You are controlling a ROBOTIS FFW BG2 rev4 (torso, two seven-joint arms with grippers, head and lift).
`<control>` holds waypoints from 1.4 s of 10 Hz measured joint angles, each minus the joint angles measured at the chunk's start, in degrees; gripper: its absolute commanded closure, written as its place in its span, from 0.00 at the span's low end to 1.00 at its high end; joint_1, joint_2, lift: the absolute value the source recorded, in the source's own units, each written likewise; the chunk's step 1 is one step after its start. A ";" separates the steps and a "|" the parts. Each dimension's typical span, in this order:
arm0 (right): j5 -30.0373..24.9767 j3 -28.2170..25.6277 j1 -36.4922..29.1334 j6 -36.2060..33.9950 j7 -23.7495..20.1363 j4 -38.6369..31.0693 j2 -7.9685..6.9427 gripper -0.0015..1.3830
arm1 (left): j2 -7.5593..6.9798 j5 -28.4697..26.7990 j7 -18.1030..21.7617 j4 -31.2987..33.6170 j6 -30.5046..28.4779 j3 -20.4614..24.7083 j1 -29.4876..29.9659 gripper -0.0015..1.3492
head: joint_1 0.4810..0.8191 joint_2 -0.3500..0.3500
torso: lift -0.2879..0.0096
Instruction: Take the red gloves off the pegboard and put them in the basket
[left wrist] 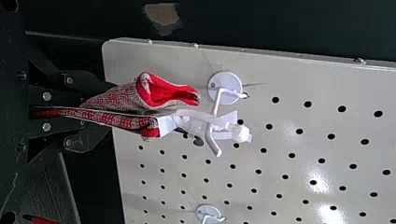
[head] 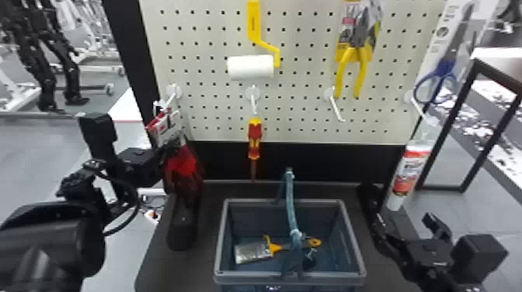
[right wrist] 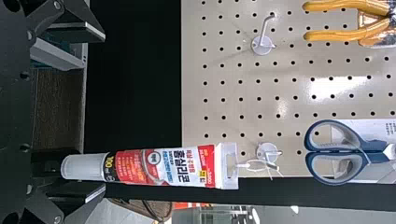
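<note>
Red gloves [head: 181,167]: hanging low at the left of the pegboard [head: 307,85], their white tie looped on the leftmost hook [left wrist: 216,109], as far as I can make out from my station.

Left gripper [left wrist: 100,112]: clenched on the gloves, 1 finger on each side of the fabric, below the tag [head: 167,126].

Right gripper [right wrist: 100,112]: spread wide with nothing gripped, near the hanging sealant tube [right wrist: 159,167].

Step in hand: I judge this to be the unhooking; the grip looks made, the lift-off and the drop remain.

Next move: I need to raise the tie enough to clear the hook, draw it off the hook's free end, then carry the gloves right and down over the basket [head: 248,276]. If I pull straight down, the tie could snag or the knit could stretch and slip.

Basket: standing on the dark tabletop [head: 194,272], with a paintbrush [head: 252,252] inside. Its handle [head: 290,202] is up across the middle, so I want to release to 1 side of it.

Pegboard: 4 white hooks in the head view. The screwdriver [head: 254,139] hangs at the 2nd from the left; the paint roller [head: 250,66], pliers [head: 341,73] and scissors [right wrist: 336,149] are higher up.

Room: grey floor [head: 128,248] beyond the table, with a black open frame [head: 446,120] standing at the right.
</note>
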State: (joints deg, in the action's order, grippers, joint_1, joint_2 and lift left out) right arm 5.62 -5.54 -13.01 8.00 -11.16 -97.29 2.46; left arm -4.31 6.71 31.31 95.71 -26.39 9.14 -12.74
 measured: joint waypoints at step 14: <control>0.09 0.00 -0.07 0.00 0.00 0.34 0.00 0.12 | 1.38 4.01 -4.42 4.38 1.96 -1.70 2.96 0.90 | 0.20 0.50 | 0.63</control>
State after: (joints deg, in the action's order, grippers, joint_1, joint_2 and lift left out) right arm 5.71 -5.54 -13.08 8.00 -11.16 -96.96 2.46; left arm -2.93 10.72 26.89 100.10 -24.43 7.44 -9.79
